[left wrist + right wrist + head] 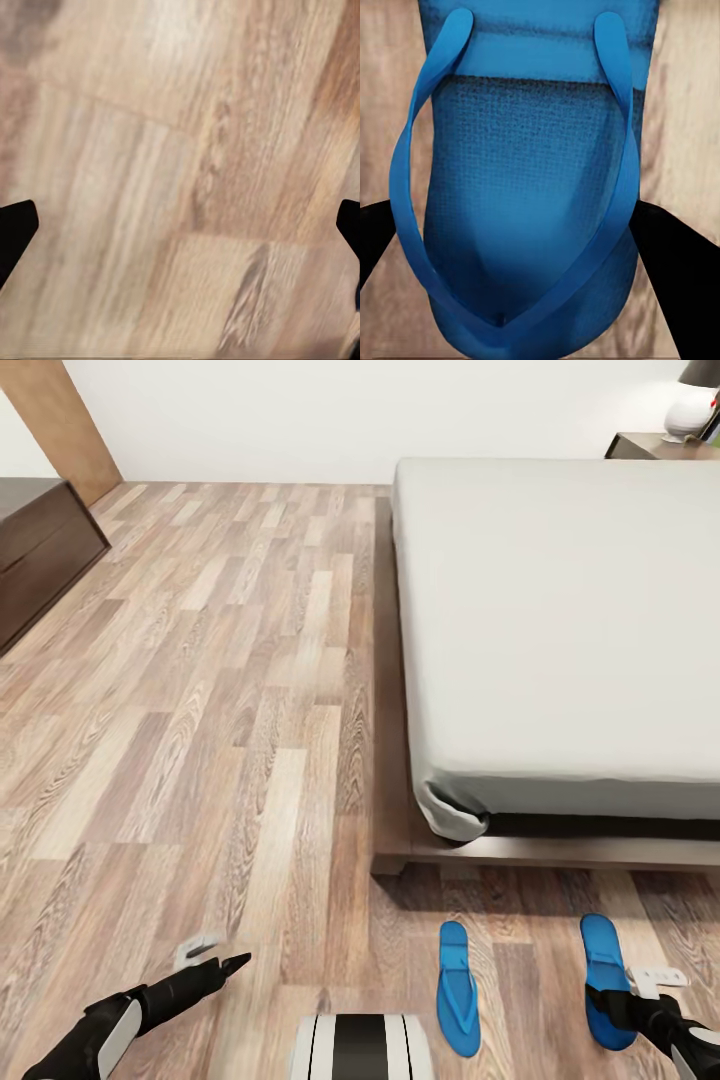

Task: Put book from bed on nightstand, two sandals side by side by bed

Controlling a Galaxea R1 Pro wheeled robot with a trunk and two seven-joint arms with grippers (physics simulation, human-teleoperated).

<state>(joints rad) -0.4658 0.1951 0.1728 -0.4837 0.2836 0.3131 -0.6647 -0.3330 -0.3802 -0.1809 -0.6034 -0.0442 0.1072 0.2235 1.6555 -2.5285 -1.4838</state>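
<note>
While right jaws stand apart, one sandal (532, 195) is held between them, touched at both sides.

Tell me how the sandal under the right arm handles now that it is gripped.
The sandal looks thin and flat, so probably light and somewhat bendy. Its textured footbed suggests little slipping. The thin strap likely flexes if grabbed alone. Held in the right gripper, it should not roll.

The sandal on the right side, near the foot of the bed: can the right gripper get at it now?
It already has it. The right gripper holds that right sandal, fingers touching it at both sides in the right wrist view, and nothing lies between them.
</note>
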